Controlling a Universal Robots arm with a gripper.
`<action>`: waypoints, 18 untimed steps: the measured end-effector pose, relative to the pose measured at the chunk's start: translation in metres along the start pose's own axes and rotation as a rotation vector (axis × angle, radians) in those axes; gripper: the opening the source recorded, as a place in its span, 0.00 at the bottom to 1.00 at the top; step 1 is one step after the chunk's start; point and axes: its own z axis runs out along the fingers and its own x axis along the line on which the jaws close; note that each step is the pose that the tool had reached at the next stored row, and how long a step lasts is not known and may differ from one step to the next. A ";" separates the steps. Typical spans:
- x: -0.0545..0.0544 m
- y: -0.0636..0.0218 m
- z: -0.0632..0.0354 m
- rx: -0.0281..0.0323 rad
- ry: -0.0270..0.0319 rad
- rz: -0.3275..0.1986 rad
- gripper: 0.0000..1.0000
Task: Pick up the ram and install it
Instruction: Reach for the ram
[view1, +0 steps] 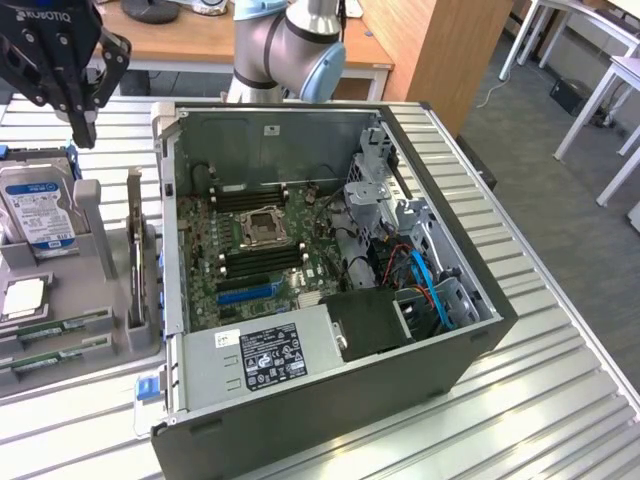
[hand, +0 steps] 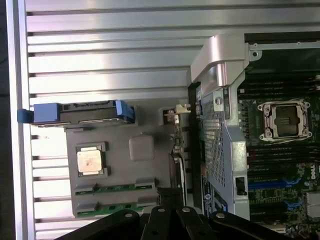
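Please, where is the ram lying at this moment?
Two ram sticks lie in the grey holder at the exterior view's left, beside the square CPU chip, outside the computer case.

Two ram sticks (hand: 115, 188) (hand: 117, 206), one CPU (hand: 90, 161)

A ribbed metal bench (view1: 560, 380) carries an open computer case (view1: 400, 390), which lies on its side across the bench's middle and reaches close to its far edge. Just beside the case, toward the edge at the exterior view's left, a grey holder (view1: 88, 205) rests on the ribs. The holder bears a hard drive (view1: 40, 210) standing on edge, a square CPU (view1: 22, 298) and, nearest the bench's front edge, two green ram sticks (view1: 60, 328) side by side. A small blue piece (view1: 147, 388) sits at the case's front corner.
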 end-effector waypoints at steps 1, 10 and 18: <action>0.001 -0.0001 0.0000 0.0000 0.0000 0.000 0.11; 0.007 -0.0005 -0.0002 0.0000 0.0000 0.000 0.11; 0.020 -0.0015 -0.0005 0.0000 0.0000 0.000 0.11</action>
